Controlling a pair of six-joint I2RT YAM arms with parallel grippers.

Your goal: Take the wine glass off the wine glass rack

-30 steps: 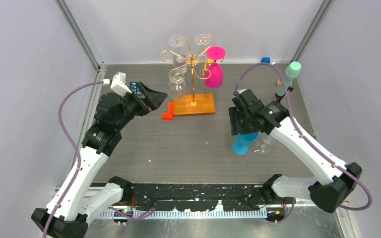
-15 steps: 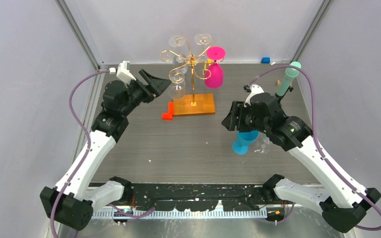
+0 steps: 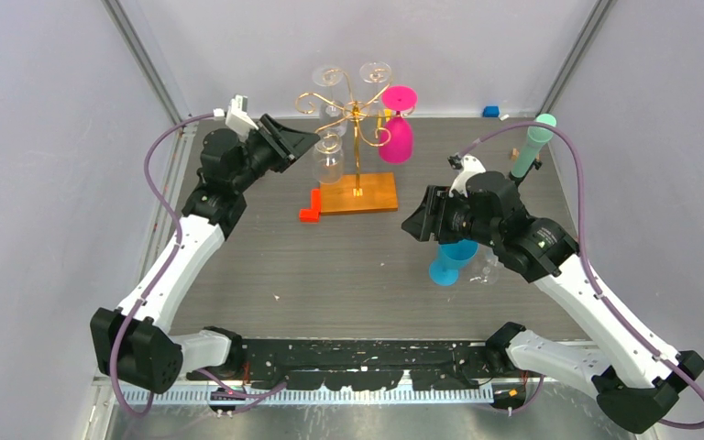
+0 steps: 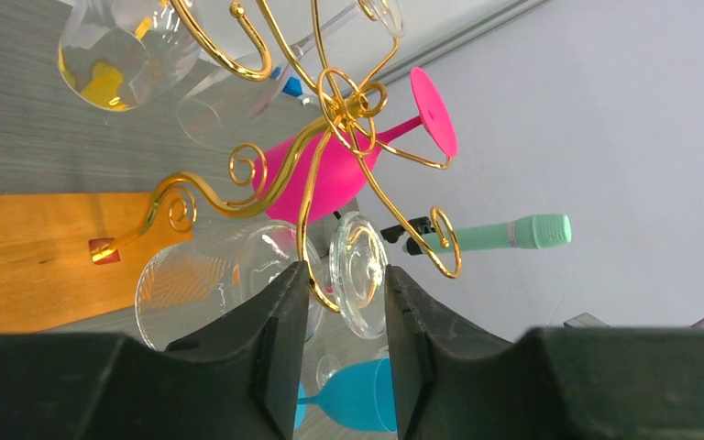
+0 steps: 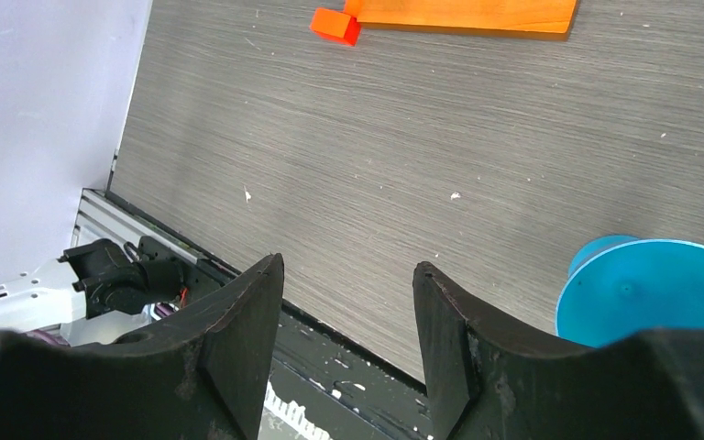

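The wine glass rack (image 3: pixel 357 137) is gold wire on an orange-brown wooden base (image 3: pixel 359 193) at the back centre. A clear wine glass (image 3: pixel 327 161) hangs upside down from its near-left arm. My left gripper (image 3: pixel 304 142) reaches in from the left. In the left wrist view its jaws (image 4: pixel 346 270) are narrowed around the glass's round foot (image 4: pixel 359 275) and a gold wire curl, with the bowl (image 4: pixel 206 284) to the left. I see a small gap on each side. My right gripper (image 3: pixel 414 225) hovers open and empty over the table (image 5: pixel 348 266).
A pink glass (image 3: pixel 396 137) and two more clear glasses (image 3: pixel 330 78) hang on the rack. A blue glass (image 3: pixel 449 261) and a clear glass (image 3: pixel 488 270) stand under my right arm. A red block (image 3: pixel 310 209) lies by the base. A mint-green cylinder (image 3: pixel 533 139) stands at the right.
My left arm has reached forward and up to the rack, and its jaws have narrowed around the clear glass's foot. My right arm has risen and turned its gripper left.
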